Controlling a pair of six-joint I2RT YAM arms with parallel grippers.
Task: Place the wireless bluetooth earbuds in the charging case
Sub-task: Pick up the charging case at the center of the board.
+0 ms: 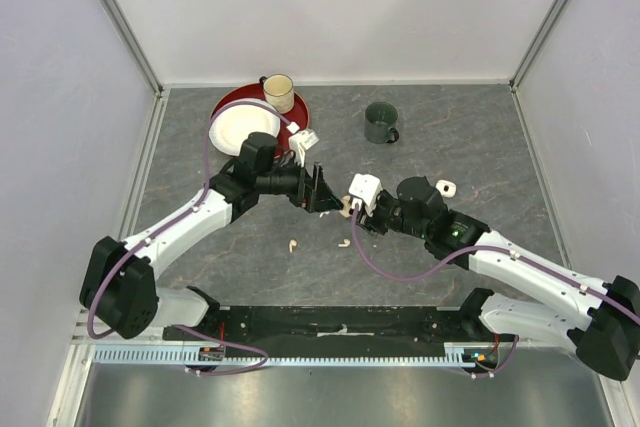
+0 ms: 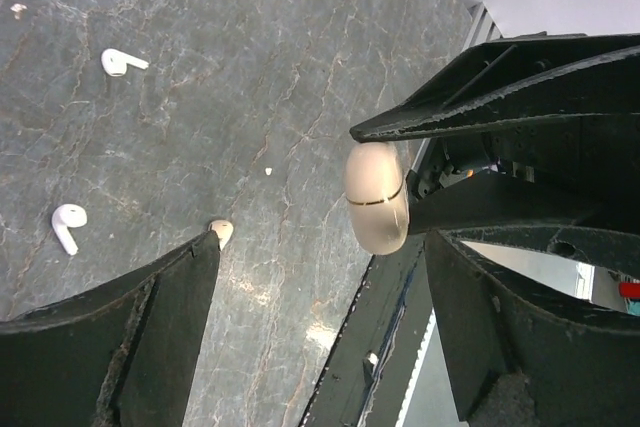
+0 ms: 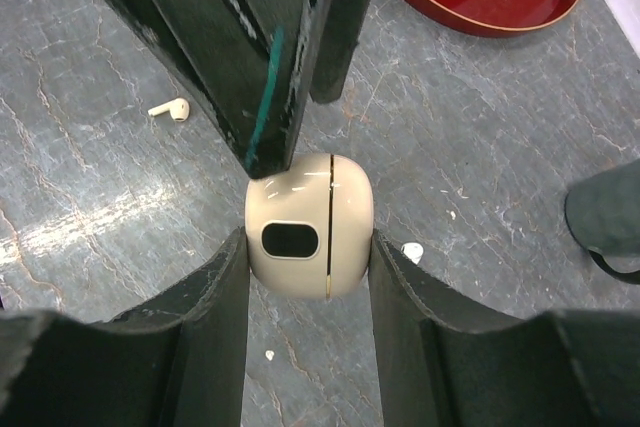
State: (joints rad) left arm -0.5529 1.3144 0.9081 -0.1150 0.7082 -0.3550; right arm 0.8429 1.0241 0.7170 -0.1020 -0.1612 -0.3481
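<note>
The right fingers (image 3: pixel 215 307) clamp the pale peach charging case (image 3: pixel 310 227) above the bench (image 1: pixel 480 147), near its middle. The left fingers (image 2: pixel 160 327) spread wide, one tip against the case. Two white earbuds (image 2: pixel 122 62) and a peach earbud (image 2: pixel 222 232) lie loose on the bench.

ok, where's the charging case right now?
Top view, middle of the table: the charging case is clamped in the right arm's jaws, the left arm's open jaws right beside it, and a loose earbud lies just nearer the bases.
</note>
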